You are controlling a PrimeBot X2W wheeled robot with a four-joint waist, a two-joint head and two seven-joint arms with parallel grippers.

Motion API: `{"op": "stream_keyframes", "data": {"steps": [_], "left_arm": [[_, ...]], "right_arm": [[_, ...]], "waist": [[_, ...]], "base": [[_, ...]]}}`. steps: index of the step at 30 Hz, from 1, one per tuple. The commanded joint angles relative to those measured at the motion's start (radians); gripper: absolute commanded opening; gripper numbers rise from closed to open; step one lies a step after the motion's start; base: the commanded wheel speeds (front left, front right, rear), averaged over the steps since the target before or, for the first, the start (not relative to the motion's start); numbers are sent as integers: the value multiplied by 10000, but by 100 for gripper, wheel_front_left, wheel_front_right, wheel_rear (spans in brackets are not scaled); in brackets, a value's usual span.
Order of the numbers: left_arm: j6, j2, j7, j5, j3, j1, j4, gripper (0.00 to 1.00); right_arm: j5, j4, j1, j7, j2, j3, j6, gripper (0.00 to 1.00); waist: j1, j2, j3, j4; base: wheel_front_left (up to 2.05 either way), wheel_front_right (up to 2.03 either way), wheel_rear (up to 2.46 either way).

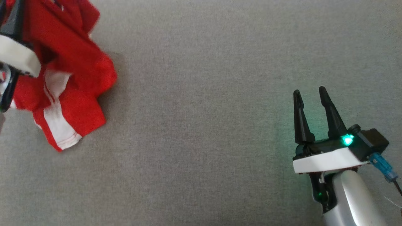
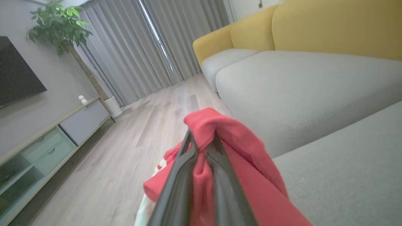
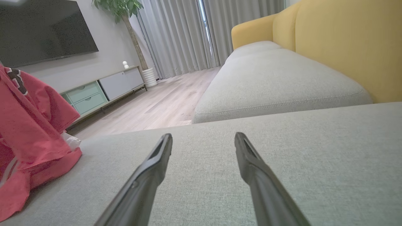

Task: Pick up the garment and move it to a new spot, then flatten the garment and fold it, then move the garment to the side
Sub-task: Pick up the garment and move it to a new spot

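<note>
Head view: red garment w/ white stripes (image 1: 72,72), bunched by the floor-side edge of the grey fabric seat cushion (image 1: 204,125), is cut off at top & left, and the blurred white-and-black wrist housing (image 1: 19,56) hides part of it; in right wrist view it's cut at the left, w/ a dark print (image 3: 17,80) too partial to read. Left gripper (image 2: 202,135): tips sunk in a red fold, finger bases cut by the bottom edge. Right gripper (image 1: 309,90)'s silver forearm (image 1: 351,201) runs off the head view's bottom, and the small white object (image 3: 125,64) on the TV cabinet (image 3: 103,88) is too small to ID.
</note>
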State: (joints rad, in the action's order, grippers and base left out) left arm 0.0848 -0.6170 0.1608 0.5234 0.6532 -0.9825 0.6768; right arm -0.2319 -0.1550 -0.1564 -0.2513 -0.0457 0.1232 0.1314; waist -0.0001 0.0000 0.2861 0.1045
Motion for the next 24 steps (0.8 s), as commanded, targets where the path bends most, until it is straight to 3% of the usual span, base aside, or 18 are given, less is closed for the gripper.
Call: {"op": "stream_keyframes", "data": {"steps": [1, 8, 14, 19, 20, 24], "left_arm": [[-141, -597, 121, -77, -445, -515, -485, 0], [-830, -276, -405, 128, -427, -134, -2805, 0], [-1772, 769, -987, 233, 90, 765, -4585, 0], [-2397, 1994, -908, 344, 467, 1216, -4759, 0], [-2397, 1994, -908, 344, 467, 1216, -4759, 0], [-2764, 2957, -493, 351, 580, 1125, -4153, 0]], "right_arm": [[-109, 249, -38, -105, -45, 284, -7, 100], [-466, 208, 69, -105, -45, 580, -7, 100], [-792, 312, -1, -105, -45, 778, -7, 100], [-1038, 357, -144, -105, -45, 1028, -7, 100], [-1038, 357, -144, -105, -45, 1028, -7, 100], [-1077, 340, -184, -105, -45, 1066, -7, 100]], "waist": [[1, 0, -375, -122], [1, 0, -901, -661], [1, 0, -1048, -1579], [1, 0, -1106, -2624], [1, 0, -1106, -2624], [1, 0, -1094, -3310]], "base": [[0, 0, 0], [0, 0, 0], [0, 0, 0], [0, 0, 0], [0, 0, 0], [0, 0, 0]]}}
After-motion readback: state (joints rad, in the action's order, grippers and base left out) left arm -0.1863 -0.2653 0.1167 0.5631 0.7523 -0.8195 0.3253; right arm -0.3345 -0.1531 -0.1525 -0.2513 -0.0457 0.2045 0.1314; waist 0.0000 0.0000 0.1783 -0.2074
